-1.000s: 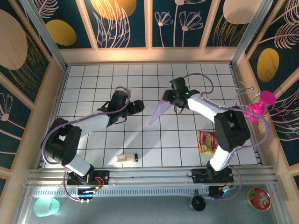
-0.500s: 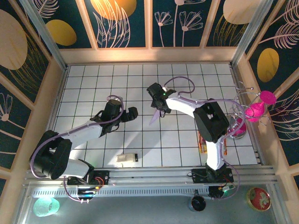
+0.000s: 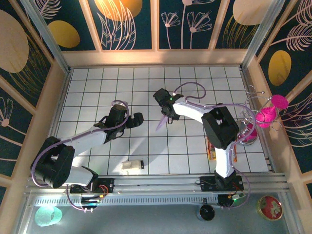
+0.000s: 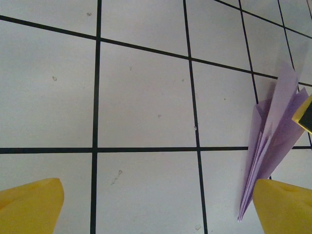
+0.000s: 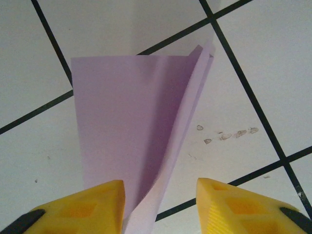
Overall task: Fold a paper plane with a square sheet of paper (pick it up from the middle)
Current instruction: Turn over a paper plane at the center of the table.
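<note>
Left arm (image 3: 90, 134): smooth white link shells between bulky black joint housings, the largest black housing on the near left.
Right arm (image 3: 192, 109): same white shells and black joints; a small green light glows on the black wrist block.
Cables (image 3: 187, 87): thin pale lilac leads, looping free of each arm's far end and trailing back along the links.
Bases (image 3: 222, 184): black blocks bolted to the near metal rail, with wiring below them.
Left gripper (image 4: 158, 204): two plain yellow fingers (image 4: 29, 204) with blunt, rounded wedge tips.
Right gripper (image 5: 161, 195): yellow fingers (image 5: 95, 207), finely ribbed faces, black parts at their roots.
</note>
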Controlling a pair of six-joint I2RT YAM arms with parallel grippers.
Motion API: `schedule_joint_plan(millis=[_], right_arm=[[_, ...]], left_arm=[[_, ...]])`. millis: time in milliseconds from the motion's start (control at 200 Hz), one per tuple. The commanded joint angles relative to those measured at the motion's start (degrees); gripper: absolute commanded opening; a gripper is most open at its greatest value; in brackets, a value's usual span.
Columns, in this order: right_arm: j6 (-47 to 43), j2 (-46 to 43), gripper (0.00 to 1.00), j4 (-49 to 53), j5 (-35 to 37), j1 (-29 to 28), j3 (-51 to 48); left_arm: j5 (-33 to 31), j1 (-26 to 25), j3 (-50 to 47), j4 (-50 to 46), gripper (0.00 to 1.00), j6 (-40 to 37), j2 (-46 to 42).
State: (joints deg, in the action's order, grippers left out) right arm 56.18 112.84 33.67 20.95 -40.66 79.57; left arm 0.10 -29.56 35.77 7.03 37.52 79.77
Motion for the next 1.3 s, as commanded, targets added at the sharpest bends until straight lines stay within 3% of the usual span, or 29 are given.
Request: schedule_joint_plan(millis=[0, 290, 606, 776, 1041, 1296], right_arm=[[1.90, -1.76, 0.40, -0.52, 0.21, -0.38, -1.39], [3.08, -1.38, 0.30, -2.38, -1.95, -0.17, -2.40], [3.02, -4.54, 0.00, -2.20, -0.08, -0.19, -3.39], [-3.32, -7.69, 0.00, -7.35, -1.11, -0.03, -3.70], [-16.62, -9.54, 0.00, -23.65, -14.88, 0.88, -5.55], [-18.17, -7.17, 0.00, -45.19, -37.92, 4.19, -15.50]], left_arm=[[0.19, 0.47, -0.54, -0.07, 0.99, -0.65, -0.13], [-0.28, 0.50, -0.94, -0.78, 0.99, -0.63, -1.54], [0.32, 0.81, -1.73, 0.65, 0.99, 1.71, -3.13], [0.43, 2.22, -2.76, 1.99, 0.99, 3.48, -5.56], [5.24, 6.23, -4.07, 4.66, 0.99, 8.70, -6.27], [12.82, 8.03, -3.76, 10.67, 0.92, 13.33, -1.90]])
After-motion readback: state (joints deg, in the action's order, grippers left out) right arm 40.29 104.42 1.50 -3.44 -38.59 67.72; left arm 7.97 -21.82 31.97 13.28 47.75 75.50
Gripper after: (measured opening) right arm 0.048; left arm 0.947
